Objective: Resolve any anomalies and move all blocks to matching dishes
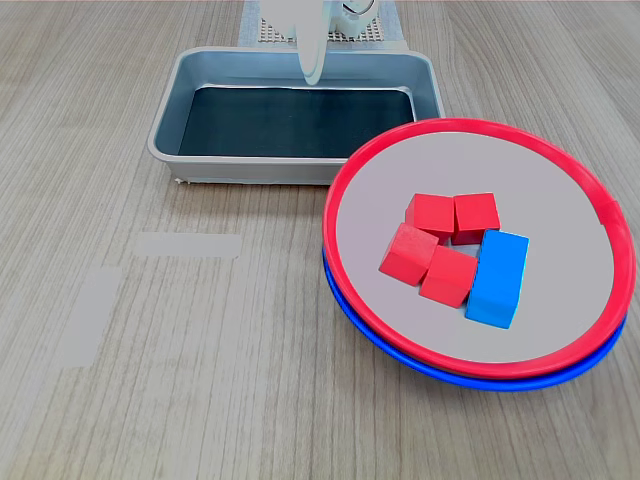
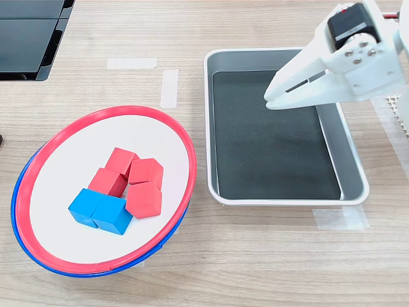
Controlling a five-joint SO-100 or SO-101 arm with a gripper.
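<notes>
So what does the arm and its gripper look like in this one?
The gripper is white plastic, with flat jaws tapering to a point. Behind it sits a black motor block in a white bracket with small screws, plus a hint of red at the top edge. The first exterior view shows only a white tip.

Red, blue, grey and white on pale wood grain

Four red blocks (image 1: 440,245) and two blue blocks (image 1: 498,278) lie on the pale grey inside of the red-rimmed dish (image 1: 345,190), stacked on the blue-rimmed dish (image 1: 400,355); the grey tray (image 1: 170,120) has a dark bottom; the gripper (image 2: 268,99) is white.
</notes>
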